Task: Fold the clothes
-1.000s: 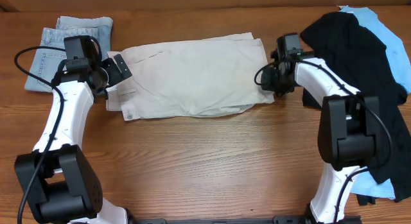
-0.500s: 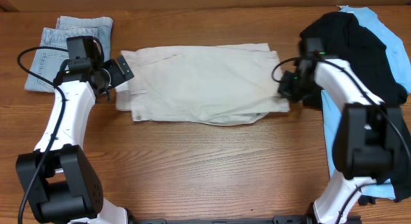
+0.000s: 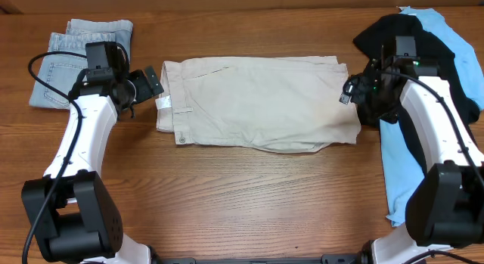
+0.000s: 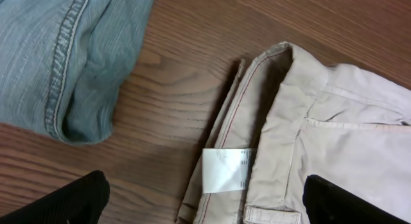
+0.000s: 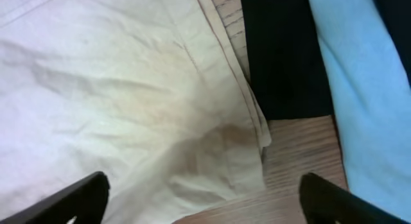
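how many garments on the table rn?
4: folded denim far left, khaki shorts centre, black top lying over sky-blue top at right. That pile could hide more.

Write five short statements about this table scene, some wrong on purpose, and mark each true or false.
1. The khaki shorts lie spread flat between the two arms. True.
2. A white label shows at the shorts' waistband. True.
3. The folded jeans lie on top of the shorts. False: they lie apart from them, with bare wood between.
4. The black top lies left of the shorts. False: it lies to their right, over the sky-blue top.
5. The right gripper is shut on the black top. False: it is open above the shorts' edge.
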Robot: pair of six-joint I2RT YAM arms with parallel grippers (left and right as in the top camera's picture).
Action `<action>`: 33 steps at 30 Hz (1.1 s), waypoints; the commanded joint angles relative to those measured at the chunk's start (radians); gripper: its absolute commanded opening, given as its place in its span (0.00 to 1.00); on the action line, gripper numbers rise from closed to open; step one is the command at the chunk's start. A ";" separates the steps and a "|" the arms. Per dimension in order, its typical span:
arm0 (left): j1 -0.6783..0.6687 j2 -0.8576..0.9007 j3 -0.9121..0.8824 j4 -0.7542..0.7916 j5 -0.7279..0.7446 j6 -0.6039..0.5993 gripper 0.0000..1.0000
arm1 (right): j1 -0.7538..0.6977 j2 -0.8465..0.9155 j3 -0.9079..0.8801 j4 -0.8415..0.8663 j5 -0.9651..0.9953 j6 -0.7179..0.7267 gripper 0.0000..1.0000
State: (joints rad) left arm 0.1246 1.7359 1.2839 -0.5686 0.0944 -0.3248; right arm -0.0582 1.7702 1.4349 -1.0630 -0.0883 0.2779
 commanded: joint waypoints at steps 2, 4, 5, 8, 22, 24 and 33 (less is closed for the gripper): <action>-0.002 0.025 0.019 0.044 0.055 0.165 1.00 | -0.003 -0.040 0.085 -0.016 0.012 -0.046 1.00; -0.002 0.047 0.019 0.066 0.088 0.244 1.00 | -0.002 -0.040 0.109 -0.028 0.001 -0.047 1.00; 0.001 0.064 0.019 0.076 0.106 0.271 1.00 | 0.000 -0.040 0.122 -0.040 -0.003 -0.047 1.00; 0.009 0.117 0.019 0.106 0.220 0.349 1.00 | 0.007 -0.040 0.139 -0.063 -0.003 -0.048 1.00; 0.011 0.335 0.019 0.173 0.357 0.404 0.97 | 0.013 -0.040 0.139 -0.090 -0.003 -0.047 0.94; 0.010 0.340 0.019 0.173 0.399 0.404 0.94 | 0.013 -0.040 0.139 -0.086 -0.003 -0.046 0.93; -0.051 0.400 0.019 0.174 0.553 0.367 0.78 | 0.015 -0.040 0.139 -0.059 -0.022 -0.043 0.90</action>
State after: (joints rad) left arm 0.1162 2.0716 1.3029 -0.3866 0.5819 0.0597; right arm -0.0498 1.7634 1.5505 -1.1313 -0.0959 0.2352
